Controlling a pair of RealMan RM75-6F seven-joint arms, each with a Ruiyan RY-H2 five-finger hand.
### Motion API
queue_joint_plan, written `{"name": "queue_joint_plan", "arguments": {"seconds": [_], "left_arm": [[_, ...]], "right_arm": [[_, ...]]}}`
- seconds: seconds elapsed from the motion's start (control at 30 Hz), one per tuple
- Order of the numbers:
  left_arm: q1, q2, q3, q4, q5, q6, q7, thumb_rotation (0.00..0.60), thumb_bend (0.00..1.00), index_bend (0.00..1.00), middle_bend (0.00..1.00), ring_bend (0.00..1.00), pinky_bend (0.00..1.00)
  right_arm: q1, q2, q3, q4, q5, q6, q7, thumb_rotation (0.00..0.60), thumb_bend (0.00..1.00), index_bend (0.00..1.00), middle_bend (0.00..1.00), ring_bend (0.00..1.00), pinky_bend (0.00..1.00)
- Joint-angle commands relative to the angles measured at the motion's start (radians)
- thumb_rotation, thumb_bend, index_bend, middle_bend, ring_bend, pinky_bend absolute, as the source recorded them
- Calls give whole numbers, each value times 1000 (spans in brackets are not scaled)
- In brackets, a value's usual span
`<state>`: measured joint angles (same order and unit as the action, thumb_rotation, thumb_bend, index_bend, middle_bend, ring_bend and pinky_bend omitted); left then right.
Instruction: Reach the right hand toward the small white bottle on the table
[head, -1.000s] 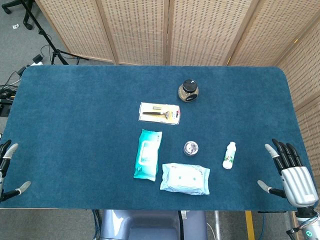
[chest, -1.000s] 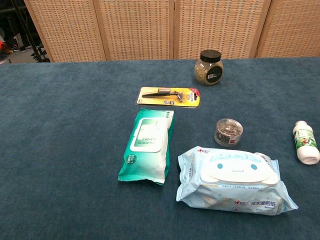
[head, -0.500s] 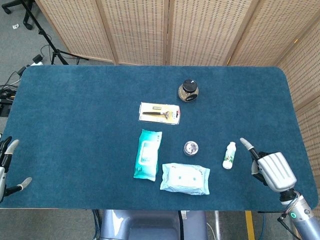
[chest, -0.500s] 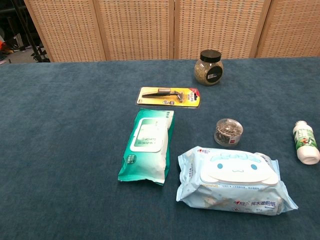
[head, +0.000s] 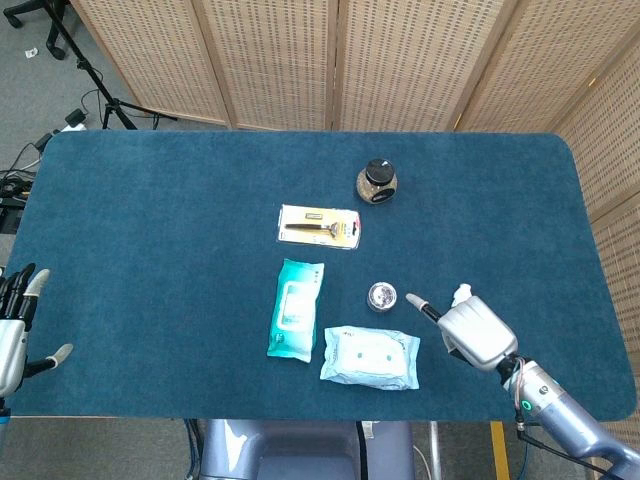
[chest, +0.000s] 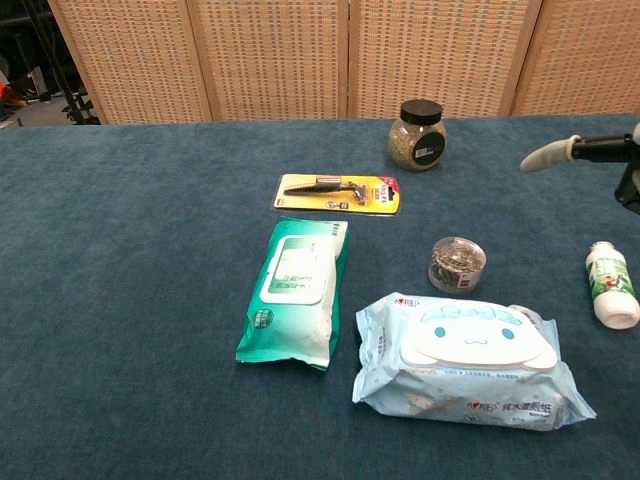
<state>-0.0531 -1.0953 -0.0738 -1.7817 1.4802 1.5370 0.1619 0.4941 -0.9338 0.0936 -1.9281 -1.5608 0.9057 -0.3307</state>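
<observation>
The small white bottle (chest: 612, 285) with a green label lies on the blue table at the right, its cap away from me in the chest view. In the head view only its top end (head: 461, 294) shows. My right hand (head: 472, 333) hovers over it and hides the rest, one finger stretched left toward the small round tin. In the chest view the right hand (chest: 590, 150) enters from the right edge, above the bottle and apart from it, holding nothing. My left hand (head: 15, 330) rests open at the table's front left corner, fingers spread.
Left of the bottle stands a small round tin of clips (head: 382, 295). A blue wipes pack (head: 370, 357) and a green wipes pack (head: 296, 308) lie near the front edge. A razor pack (head: 319, 226) and a dark-lidded jar (head: 377, 181) sit farther back. Wicker screens stand behind the table (head: 150, 220).
My right hand has swung from the table's right edge leftward over the bottle, now covering most of it in the head view and entering the chest view. The left hand shifted slightly.
</observation>
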Motion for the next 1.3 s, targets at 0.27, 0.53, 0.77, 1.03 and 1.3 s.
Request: {"name": "queue_joint_plan", "arguments": {"seconds": [0.27,0.53,0.77,1.03,1.3], "left_arm": [[-2,-4,-6,3,-7,6,6,600,26,0,0,0,0],[-7,-6,-8,8,-21,-3,3,600,26,0,0,0,0],[-12,0,-11,12,-36,-16,-10,600,26,0,0,0,0],[-13,7,-15,17,-41,-17,-31,600,27,0,0,0,0],[-16,11,-14,20,-46,-24,-39,600,27,0,0,0,0]], "right_arm": [[204,-105,41,-41,406,-180,-350,600,1000,0,772,758,943],[365,-224,-30,-28,777,-108,-608,600,1000,0,773,761,943],[486,-315,-73,-15,1005,-2,-735,600,1000,0,773,762,943],[549,-346,-111,-7,1147,43,-766,600,1000,0,774,761,943],[574,-339,-141,-19,1152,54,-741,600,1000,0,773,761,943]]}}
